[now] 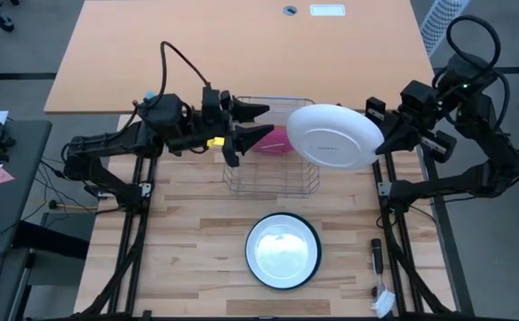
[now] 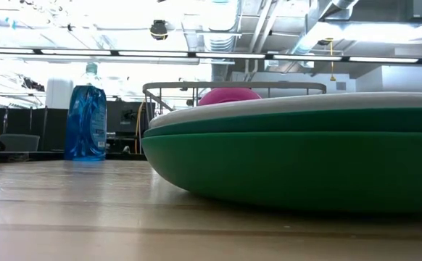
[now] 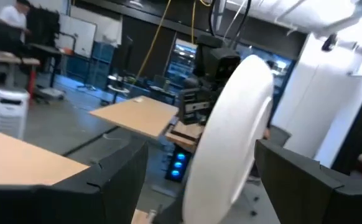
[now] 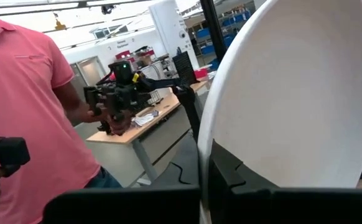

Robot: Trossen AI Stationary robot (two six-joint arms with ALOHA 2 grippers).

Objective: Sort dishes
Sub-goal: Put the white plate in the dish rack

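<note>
A white plate [image 1: 331,135] hangs tilted on edge over the table's far half, just right of the wire rack [image 1: 270,174], with my right gripper [image 1: 377,143] shut on it. A magenta plate [image 1: 277,141] stands in the rack. My left gripper [image 1: 264,122] is open above the rack and points at the white plate's left rim without touching it; the plate [image 3: 231,137] shows between its fingers. Near the front edge a white plate [image 1: 282,248] lies in a dark green plate [image 2: 283,163]. My right gripper pinches the white plate's rim [image 4: 207,149] on the plate's right side, one finger [image 4: 231,177] over each face. The fingers come level from the table's right. The plate is lifted clear and stands tilted on edge.
A blue spray bottle [image 2: 86,116] stands at the far left of the table. Small tools [image 1: 377,254] lie near the right front edge. A person in a pink shirt [image 4: 19,93] stands beyond the table. Bare wood lies left of the stacked plates.
</note>
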